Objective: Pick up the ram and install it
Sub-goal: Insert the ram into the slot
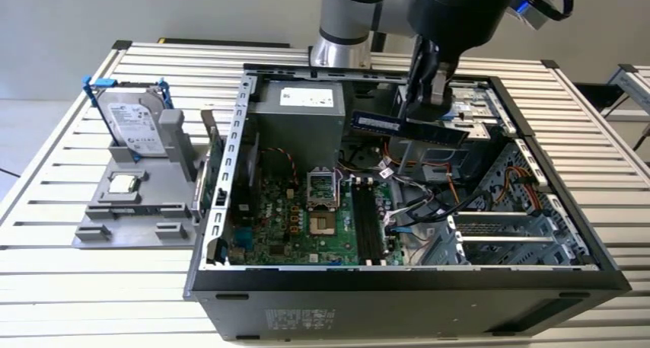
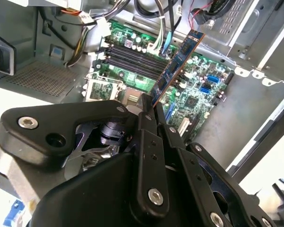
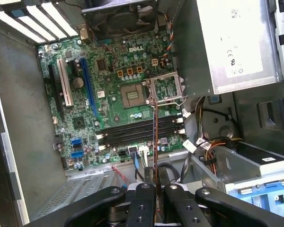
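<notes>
**Ram held over the open case.** The hand (image 1: 425, 112) is closed on the ram (image 1: 409, 127), gripping it from above. It carries the stick over the open computer case (image 1: 406, 287), which stands on the slatted counter (image 1: 91, 287). In the exterior view the memory slots (image 1: 366, 222) lie between 6 and 7 o'clock from the hand, lower down on the motherboard (image 1: 285, 234). The stick sits in no slot.

The relation we mark is one of axes. In the exterior view the ram's long axis runs roughly from 9 to 3 o'clock, and the end toward the exterior view's right dips slightly toward 4. The dark slots run from 12 to 6 o'clock, so the two stand nearly crosswise.

The first wrist view agrees. There we see the ram (image 3: 155, 137) edge-on, a thin line running out from between the fingers (image 3: 143, 203). It crosses the row of slots (image 3: 132, 135) at close to a right angle. In the second wrist view the ram (image 2: 176, 64) shows its blue-green face, reaching out from the hand above the board.

We judge the pick-up done and the installation not yet done: the stick is held clear of the board and is not lined up with the slots. The hard drive (image 1: 137, 123) stands well apart, at 9 o'clock from the hand, outside the case.
</notes>
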